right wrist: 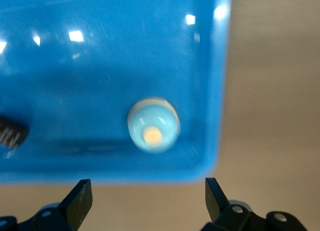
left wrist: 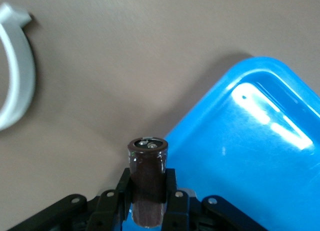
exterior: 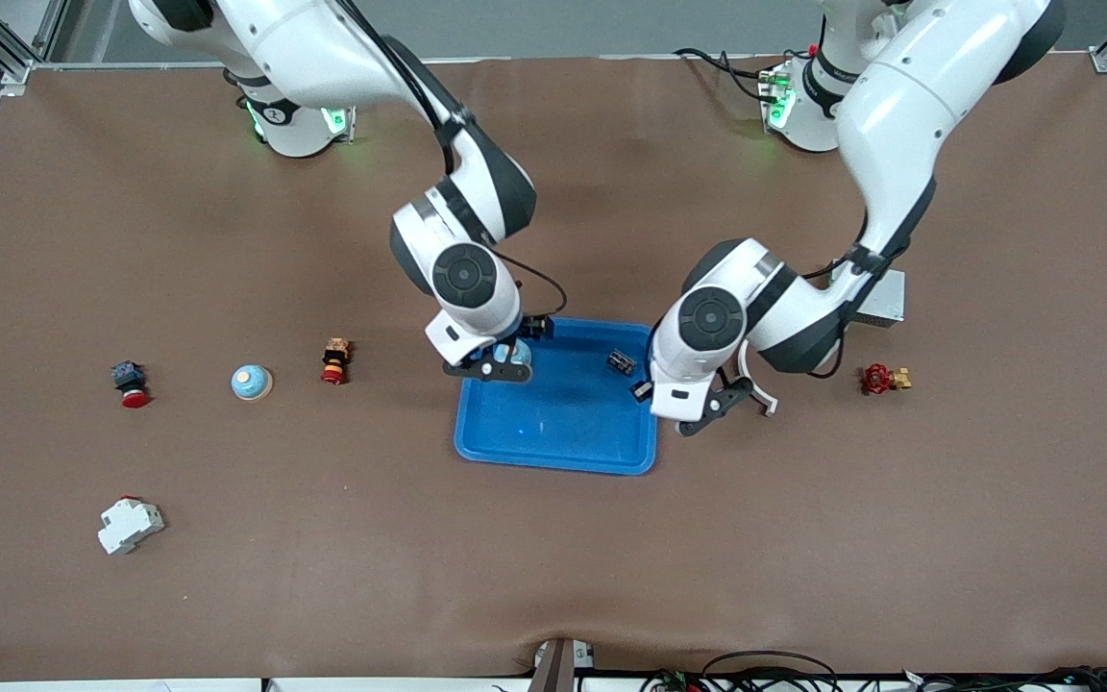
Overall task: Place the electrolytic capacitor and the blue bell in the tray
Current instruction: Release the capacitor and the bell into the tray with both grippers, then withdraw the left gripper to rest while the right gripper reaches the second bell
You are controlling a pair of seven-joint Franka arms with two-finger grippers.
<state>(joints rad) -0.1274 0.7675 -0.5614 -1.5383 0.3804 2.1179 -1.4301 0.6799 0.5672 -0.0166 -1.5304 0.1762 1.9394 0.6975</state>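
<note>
The bright blue tray [exterior: 563, 432] lies mid-table. My right gripper [exterior: 496, 370] hangs open over the tray corner nearest the right arm's base. In the right wrist view it [right wrist: 147, 188] is empty, and a light blue bell [right wrist: 153, 125] rests in the tray [right wrist: 100, 51] by the rim. The bell [exterior: 516, 354] shows just under that gripper. My left gripper [exterior: 705, 415] is over the tray's edge toward the left arm's end. In the left wrist view it [left wrist: 148, 176] is shut on a dark brown electrolytic capacitor [left wrist: 147, 166], held beside the tray's corner [left wrist: 250, 156].
A small black part [exterior: 622, 362] lies in the tray. A second blue dome [exterior: 251, 383], an orange-red button [exterior: 334, 360], a red-blue button [exterior: 131, 383] and a white breaker [exterior: 129, 525] lie toward the right arm's end. A white curved piece [exterior: 757, 389], red valve [exterior: 877, 379] and grey box [exterior: 885, 298] lie toward the left arm's end.
</note>
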